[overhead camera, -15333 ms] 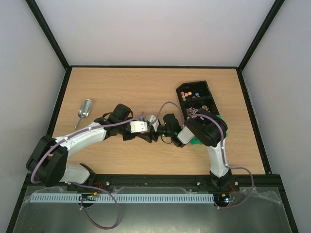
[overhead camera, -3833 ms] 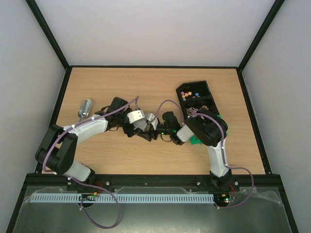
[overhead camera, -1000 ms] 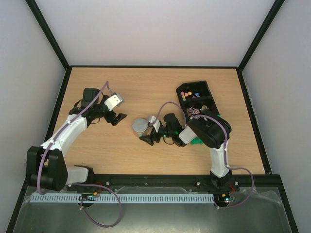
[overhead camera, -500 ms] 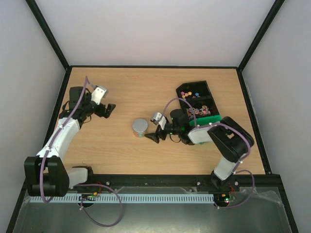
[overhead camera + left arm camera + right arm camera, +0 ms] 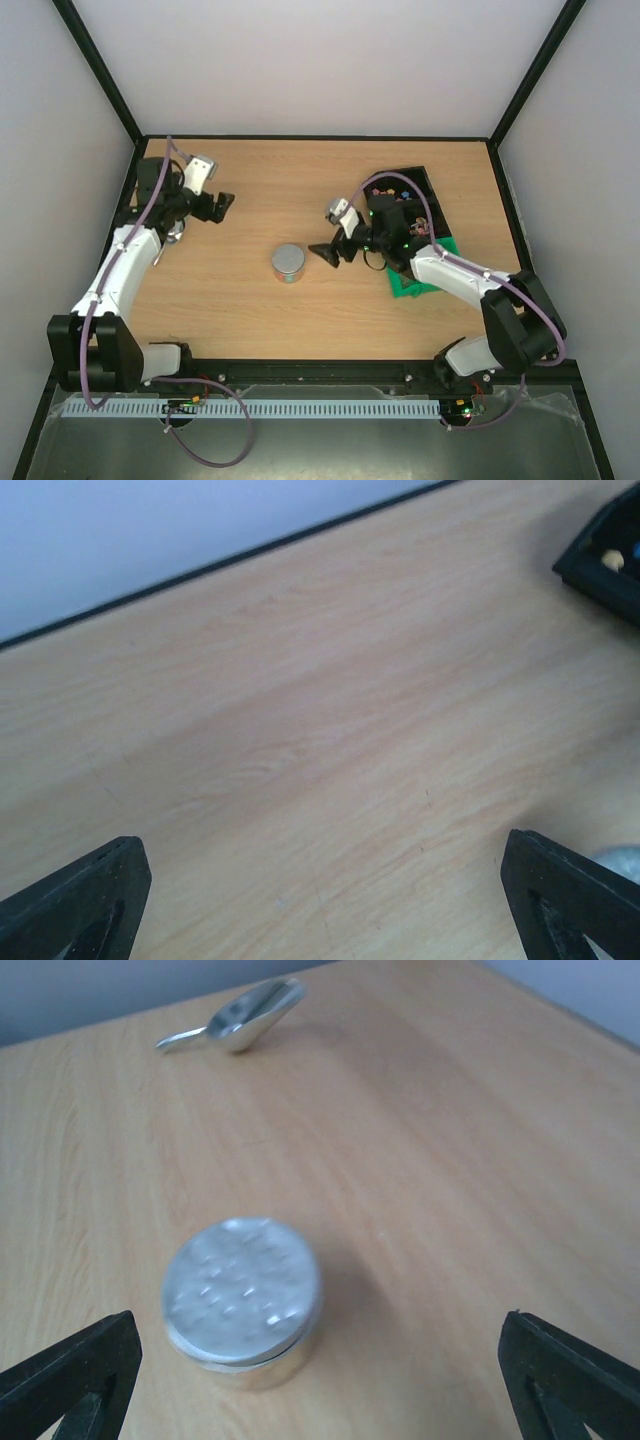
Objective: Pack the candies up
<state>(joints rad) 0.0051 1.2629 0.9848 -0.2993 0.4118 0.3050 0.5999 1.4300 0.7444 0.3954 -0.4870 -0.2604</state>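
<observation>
Both empty: left gripper (image 5: 216,205) and right gripper (image 5: 325,252) stand spread wide. Mixed-colour candies (image 5: 612,558) lie in the black compartment tray (image 5: 425,185); the round silver lidded tin (image 5: 288,263) stands apart. Judged: capping done; next, arms park clear.

Tray (image 5: 588,572) cut by edge; tin (image 5: 243,1300) blurred, apparently lidded.

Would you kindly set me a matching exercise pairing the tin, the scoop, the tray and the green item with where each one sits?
1. tin
2. scoop
3. tray
4. green item

A. far left side
B. right side, holding candies
C. in the middle, lid on
D. at the tray's near end

Pairs: 1-C, 2-A, 3-B, 4-D.
</observation>
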